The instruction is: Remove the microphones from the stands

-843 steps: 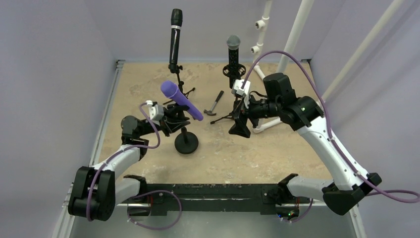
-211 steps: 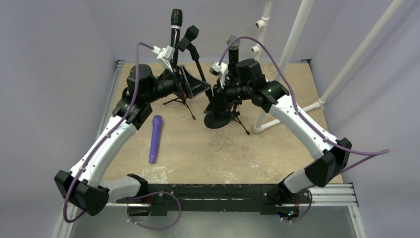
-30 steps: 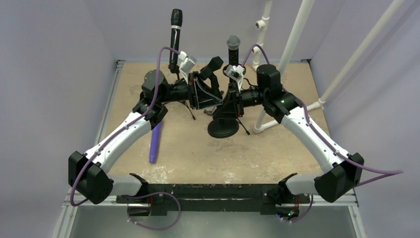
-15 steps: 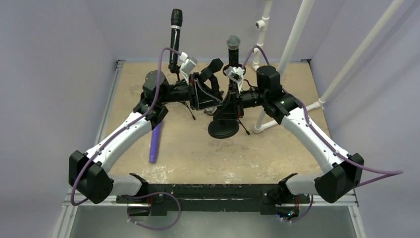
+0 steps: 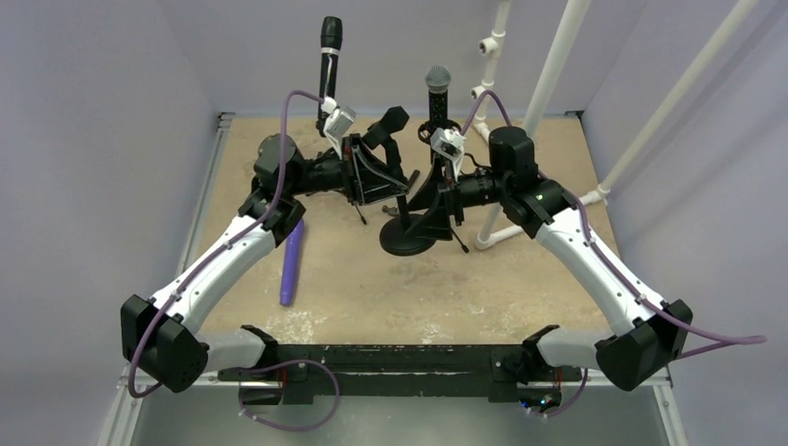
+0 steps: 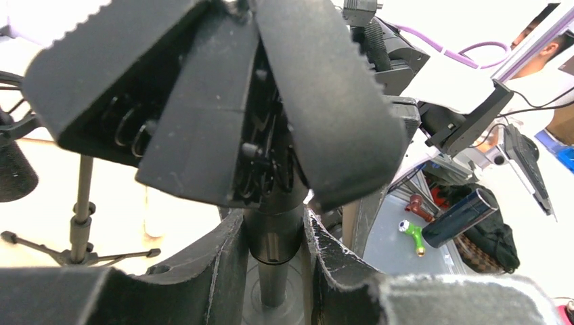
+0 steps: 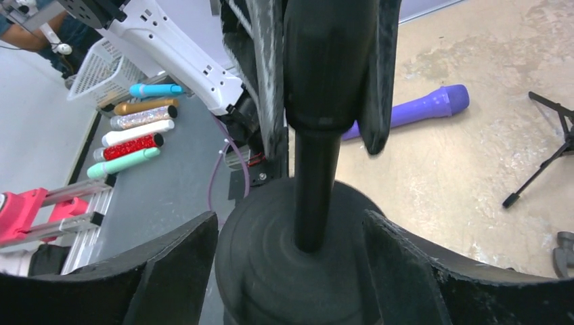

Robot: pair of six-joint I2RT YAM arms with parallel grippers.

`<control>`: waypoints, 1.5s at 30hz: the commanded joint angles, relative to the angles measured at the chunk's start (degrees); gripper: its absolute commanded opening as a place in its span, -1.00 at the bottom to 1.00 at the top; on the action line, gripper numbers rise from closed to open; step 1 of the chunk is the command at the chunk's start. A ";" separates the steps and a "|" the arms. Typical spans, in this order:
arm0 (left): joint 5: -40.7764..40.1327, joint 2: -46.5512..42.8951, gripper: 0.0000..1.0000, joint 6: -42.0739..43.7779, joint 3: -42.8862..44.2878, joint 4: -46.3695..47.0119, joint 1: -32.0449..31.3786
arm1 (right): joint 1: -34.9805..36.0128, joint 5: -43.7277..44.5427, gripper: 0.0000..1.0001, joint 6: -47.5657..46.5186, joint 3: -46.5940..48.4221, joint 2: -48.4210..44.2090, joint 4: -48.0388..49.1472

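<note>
Even soft overhead light, faint shadows, wrist views blurred up close

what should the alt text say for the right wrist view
The right fingers stand open on either side of the black stand's round base, whose pole rises into the left fingers, closed around it. Behind, a purple microphone lies on the sandy table.

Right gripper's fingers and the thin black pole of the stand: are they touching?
Apart. The right wrist view shows the pole rising between the right gripper's spread fingers, with the stand base visible on each side of it.
</note>
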 commanded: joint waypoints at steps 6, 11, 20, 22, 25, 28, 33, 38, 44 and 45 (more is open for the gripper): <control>2.90 -9.16 -1.00 8.25 2.91 -8.19 5.17 | -2.12 3.35 0.59 -4.20 0.58 -4.28 -5.27; -1.52 -13.60 -1.00 21.57 8.59 -30.72 8.94 | -2.70 4.13 0.61 -7.43 1.43 -5.36 -7.13; -32.96 -22.49 -1.00 37.01 13.76 -51.63 14.79 | -3.26 5.47 0.62 -9.07 0.77 -6.00 -7.83; -44.10 -23.46 -1.00 39.28 12.63 -52.12 15.04 | -3.46 5.65 0.62 -9.06 0.90 -6.02 -7.77; -57.99 -23.61 -1.00 44.67 9.19 -47.53 16.43 | -3.67 5.72 0.62 -9.04 1.01 -6.24 -7.68; -62.86 -21.66 -1.00 44.63 6.28 -40.32 20.63 | -3.85 5.82 0.62 -9.01 0.91 -6.52 -7.58; -61.57 -13.74 -1.00 37.32 5.08 -33.01 28.43 | -4.31 5.66 0.61 -9.32 0.37 -6.97 -7.61; -56.99 -3.93 -1.00 32.96 1.40 -18.63 33.07 | -4.60 5.68 0.62 -9.15 -0.18 -6.54 -7.01; -54.29 8.74 -1.00 29.02 -0.11 -7.67 34.16 | -4.76 5.48 0.61 -8.57 -1.04 -6.41 -6.10; -53.11 9.86 -1.00 29.29 -1.13 -4.71 34.16 | -4.80 5.56 0.61 -8.58 -1.40 -6.45 -6.00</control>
